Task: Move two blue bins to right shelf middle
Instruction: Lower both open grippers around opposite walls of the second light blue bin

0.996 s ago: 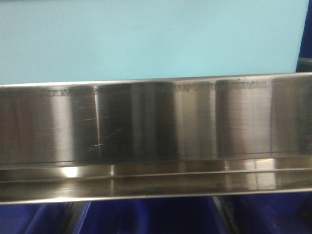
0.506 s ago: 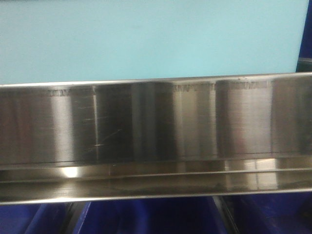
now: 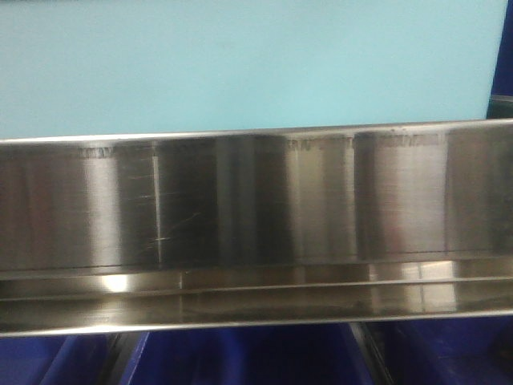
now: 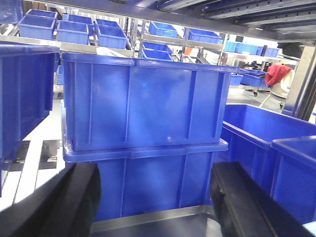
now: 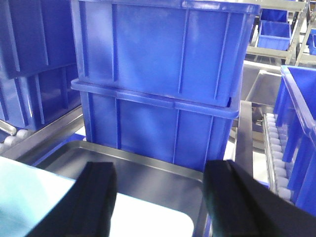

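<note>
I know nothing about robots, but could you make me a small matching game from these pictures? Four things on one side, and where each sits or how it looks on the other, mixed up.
Things:
1. pale cyan bin
2. steel shelf rail
3. top dark blue bin
4. red cloth

Descriptions:
A. far back on the right, in the left wrist view
B. stacked on the lower dark blue bin
C. directly above the rail, in the front view
D. brushed metal, mirror-like

Pairs: 1-C, 2-D, 3-B, 4-A
</note>
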Robot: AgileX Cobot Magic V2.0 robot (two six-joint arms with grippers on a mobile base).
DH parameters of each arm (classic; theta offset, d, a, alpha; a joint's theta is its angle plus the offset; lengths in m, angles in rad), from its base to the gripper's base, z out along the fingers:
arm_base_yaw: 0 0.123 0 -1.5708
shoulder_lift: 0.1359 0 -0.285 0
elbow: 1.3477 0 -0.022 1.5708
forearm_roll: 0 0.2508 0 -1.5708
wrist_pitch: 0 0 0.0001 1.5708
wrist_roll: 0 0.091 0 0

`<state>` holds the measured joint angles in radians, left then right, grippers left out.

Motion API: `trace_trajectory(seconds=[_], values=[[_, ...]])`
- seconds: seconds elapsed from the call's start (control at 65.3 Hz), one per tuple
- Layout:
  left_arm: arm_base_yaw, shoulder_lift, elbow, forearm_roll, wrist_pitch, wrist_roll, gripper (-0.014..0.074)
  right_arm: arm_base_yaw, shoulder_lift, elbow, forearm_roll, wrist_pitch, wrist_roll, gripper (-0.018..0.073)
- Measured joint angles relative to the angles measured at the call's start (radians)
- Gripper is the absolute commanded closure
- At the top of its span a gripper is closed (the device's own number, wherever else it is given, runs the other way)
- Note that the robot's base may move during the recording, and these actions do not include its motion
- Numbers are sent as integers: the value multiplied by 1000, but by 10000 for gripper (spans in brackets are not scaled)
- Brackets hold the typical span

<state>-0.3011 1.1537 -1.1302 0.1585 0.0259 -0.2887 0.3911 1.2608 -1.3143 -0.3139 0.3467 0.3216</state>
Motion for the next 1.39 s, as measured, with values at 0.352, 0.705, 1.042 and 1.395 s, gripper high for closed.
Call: trace_trajectory(seconds=[0.352,0.705,1.042,1.395], values=[[0,21,-174,0,375,0,216,0,15,-140,68,294,0,272],[0,184,-543,-42,967,-5,214,0,177,-455,80,829,8,272],[-13,279,-587,-58,1187,-74,214,0,253,-468,150,876,70,272],[-121,318,-590,68,1202,-192,214,28,291,-468,169,880,143,272]])
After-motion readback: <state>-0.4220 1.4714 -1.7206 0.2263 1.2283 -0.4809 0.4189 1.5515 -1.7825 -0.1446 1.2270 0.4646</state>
